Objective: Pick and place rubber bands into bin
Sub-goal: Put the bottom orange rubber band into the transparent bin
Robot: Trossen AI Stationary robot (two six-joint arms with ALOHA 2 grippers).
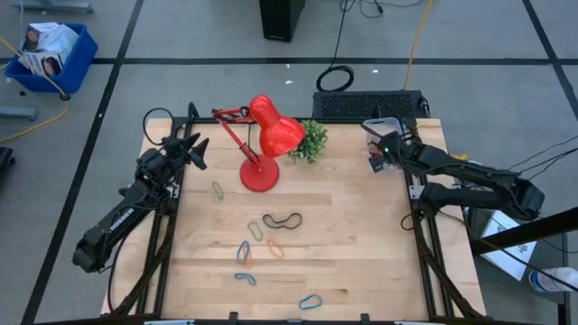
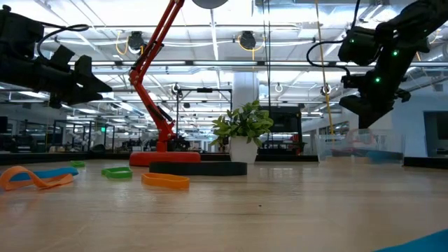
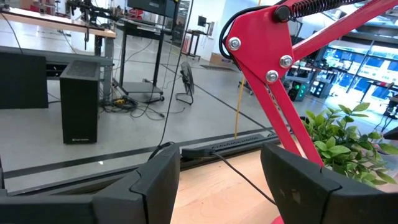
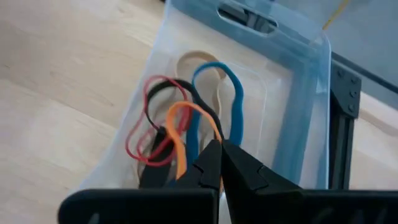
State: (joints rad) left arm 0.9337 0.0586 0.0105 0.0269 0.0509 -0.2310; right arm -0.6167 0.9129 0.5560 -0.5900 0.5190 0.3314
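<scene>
R gripper (image 4: 219, 163): jaws fully closed on an orange band (image 4: 177, 134), hanging over the bin (image 4: 298, 93) at the table's upper right in the high view. L gripper (image 3: 217, 180): jaws wide, empty, parked at upper left near the lamp (image 1: 264, 135).

Bands are light, floppy, thin; you should pinch one strand where it lifts off the wood.

Count: 8 bands loose on the table (image 1: 361, 235), lower centre of the high view; approx. 4 in the bin besides the held one.
</scene>
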